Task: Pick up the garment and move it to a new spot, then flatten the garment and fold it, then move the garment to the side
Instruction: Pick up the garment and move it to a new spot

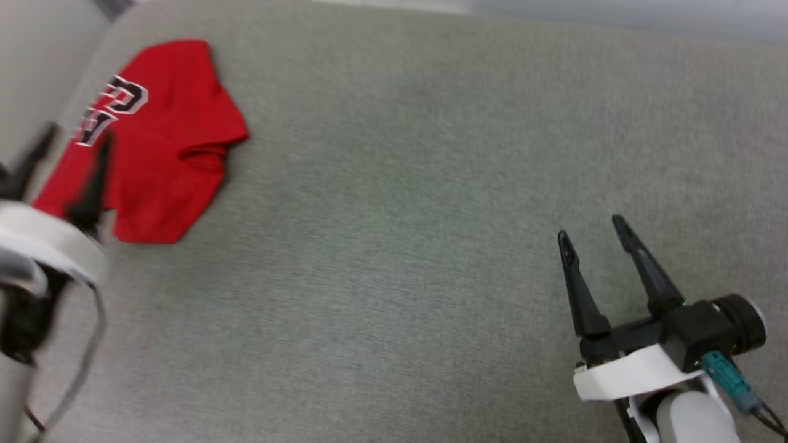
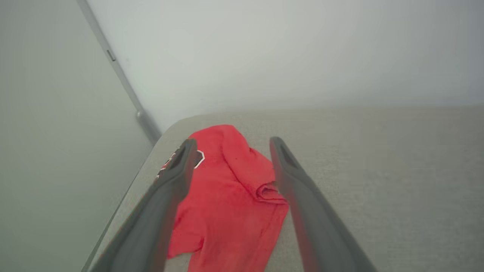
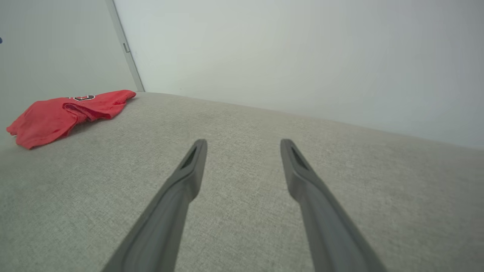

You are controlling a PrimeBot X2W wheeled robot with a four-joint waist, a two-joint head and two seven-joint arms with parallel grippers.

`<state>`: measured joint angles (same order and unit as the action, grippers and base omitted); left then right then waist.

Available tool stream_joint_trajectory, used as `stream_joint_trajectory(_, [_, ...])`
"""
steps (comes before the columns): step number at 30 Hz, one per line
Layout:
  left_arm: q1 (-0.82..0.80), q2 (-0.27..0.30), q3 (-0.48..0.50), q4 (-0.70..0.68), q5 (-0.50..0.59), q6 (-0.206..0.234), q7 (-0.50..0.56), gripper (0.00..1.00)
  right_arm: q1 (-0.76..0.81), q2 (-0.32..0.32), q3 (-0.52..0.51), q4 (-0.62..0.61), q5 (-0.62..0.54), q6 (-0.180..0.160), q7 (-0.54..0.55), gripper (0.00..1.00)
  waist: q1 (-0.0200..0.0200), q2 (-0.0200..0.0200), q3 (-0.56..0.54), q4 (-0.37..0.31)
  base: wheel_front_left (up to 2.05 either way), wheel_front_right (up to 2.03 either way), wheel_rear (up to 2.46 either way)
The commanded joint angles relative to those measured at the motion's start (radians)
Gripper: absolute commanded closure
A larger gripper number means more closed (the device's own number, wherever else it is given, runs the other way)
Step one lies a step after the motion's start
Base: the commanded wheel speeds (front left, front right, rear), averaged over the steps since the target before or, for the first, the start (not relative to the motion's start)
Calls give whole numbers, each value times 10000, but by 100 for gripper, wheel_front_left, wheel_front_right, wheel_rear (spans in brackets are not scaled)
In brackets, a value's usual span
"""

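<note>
At far left on the grey surface [image 1: 394,258] lies the rumpled garment [image 1: 166,141], left jaws and right jaws wide, empty.

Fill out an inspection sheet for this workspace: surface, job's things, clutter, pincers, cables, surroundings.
Surface: grey woven fabric top, flat.
Job's things: red garment, crumpled, at the far left corner; black white-outlined lettering partly showing.
Clutter: nothing seen.
Pincers: left pincer open, aimed at the garment, not gripping it; right pincer open, empty, over the fabric top.
Cables: thin cable looping beside the left arm; teal connector with leads at the right wrist.
Surroundings: pale wall behind; grey vertical strip at the left.
</note>
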<state>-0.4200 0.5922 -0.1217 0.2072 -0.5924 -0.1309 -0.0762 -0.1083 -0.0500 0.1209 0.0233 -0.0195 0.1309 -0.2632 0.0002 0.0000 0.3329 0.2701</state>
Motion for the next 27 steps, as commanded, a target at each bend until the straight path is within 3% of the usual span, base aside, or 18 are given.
stream_joint_trajectory(1, [-681, 421, -205, 210, -563, 16, 463, 0, -207, -5, -73, -142, -81, -3, -25, 0, -2, 0, 995, -724, 0, 0, 0])
stream_joint_trajectory(6, [-2530, 2070, -967, 1079, -2306, 17, 2674, 0, -525, -1, -295, -447, -235, -3, -25, 0, -2, 0, 1920, -1211, 0, 0, 0])
stream_joint_trajectory(12, [-4121, 3055, -1623, 2016, -4357, 16, 5230, 0, -696, -3, -395, -726, -160, -3, -25, 0, -2, 0, 2744, -1647, 0, 0, 0])
stream_joint_trajectory(17, [-4718, 3418, -2264, 2639, -5484, 14, 6664, 0, -801, -17, -454, -816, 157, -6, -20, 0, -2, 0, 3254, -1955, 0, 0, 0])
stream_joint_trajectory(23, [-4983, 3419, -2812, 3004, -6126, 15, 7190, 0, -829, -35, -503, -781, 241, -10, 20, 0, -2, 0, 3552, -2064, 0, 0, 0])
stream_joint_trajectory(24, [-5000, 3361, -2952, 3091, -6229, 14, 7312, 24, -823, -38, -494, -752, 231, -10, 42, 0, -2, 0, 3574, -2072, 0, 0, 0])
stream_joint_trajectory(25, [-4966, 3318, -3134, 3177, -6303, 14, 7466, 57, -814, -40, -480, -730, 235, -10, 43, 0, -2, 0, 3587, -2076, 0, 0, 0])
stream_joint_trajectory(26, [-4910, 3278, -3319, 3254, -6357, 14, 7567, 97, -816, -41, -476, -708, 252, -11, 45, 0, -2, 0, 3591, -2078, 0, 0, 0])
stream_joint_trajectory(27, [-4878, 3241, -3482, 3322, -6404, 14, 7673, 100, -824, -43, -470, -684, 266, -11, 46, 0, -2, 0, 3583, -2078, 0, 0, 0])
